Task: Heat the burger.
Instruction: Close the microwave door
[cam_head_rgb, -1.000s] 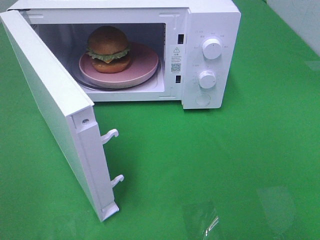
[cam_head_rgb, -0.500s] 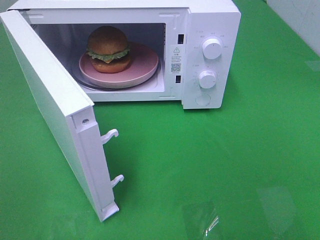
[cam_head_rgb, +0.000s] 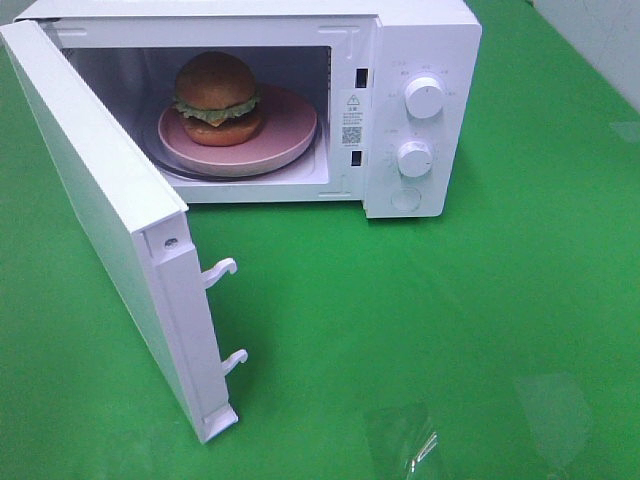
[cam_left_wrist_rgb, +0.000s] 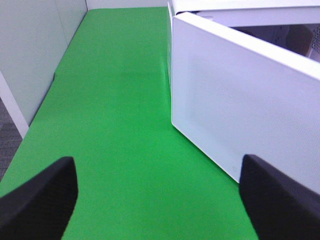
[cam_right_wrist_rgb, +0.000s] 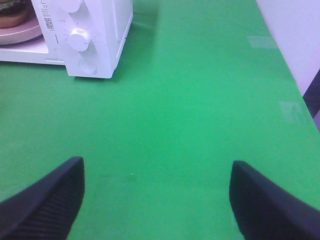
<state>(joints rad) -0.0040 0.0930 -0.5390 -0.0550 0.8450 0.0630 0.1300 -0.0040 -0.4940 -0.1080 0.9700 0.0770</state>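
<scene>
Exterior high: burger (cam_head_rgb: 217, 95) on pink plate (cam_head_rgb: 290, 135) — inside open microwave (cam_head_rgb: 430, 50).

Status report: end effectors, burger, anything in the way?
Left end effector open, empty, facing door from outside. Right end effector open, empty, above green cloth. Burger on pink plate inside microwave. Door wide open, not yet shut.

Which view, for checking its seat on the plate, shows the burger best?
Exterior high: the round golden-brown burger shows whole, on the pink round plate inside the open white microwave. The right wrist view catches only its cropped edge; the left wrist view, at most a brownish blur past the door.
</scene>
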